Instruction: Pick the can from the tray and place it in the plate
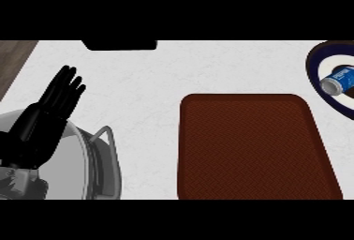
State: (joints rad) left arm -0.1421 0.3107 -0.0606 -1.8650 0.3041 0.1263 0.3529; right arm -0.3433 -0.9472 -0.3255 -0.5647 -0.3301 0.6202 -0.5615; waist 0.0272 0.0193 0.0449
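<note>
View: head view, looking steeply down on the white counter [173, 75].
Can: the blue can [340, 79] is lying on its side at the upper right edge of the frame, silver end pointing lower left. It is sitting inside the plate, not on the tray.
Plate: the dark-rimmed plate [313, 61] is running off the right edge, so only its left part is showing. The can is resting on its pale inner area.
Tray: the brown tray [256, 150] is filling the lower centre-right, and the can is not on it. Its upper right corner is coming near the plate's rim; touching or apart, cannot tell.
Left hand: the left hand [41, 122] is resting at the left of the frame, fingers straight, slightly fanned and pointing up, holding nothing. It is overlapping the metal pot [93, 168] at lower left.
Right hand: not showing in this view, so nothing is being noted about its fingers.
Other: a black object [119, 44] is cut off by the top edge.
Step, judged: the placing is looking done, leaving only withdrawal and a check.
Doing it well, judged: a can on its side is liable to roll, so any retreat should be going up and away rather than sweeping across the rim. The left hand is needing no move.
</note>
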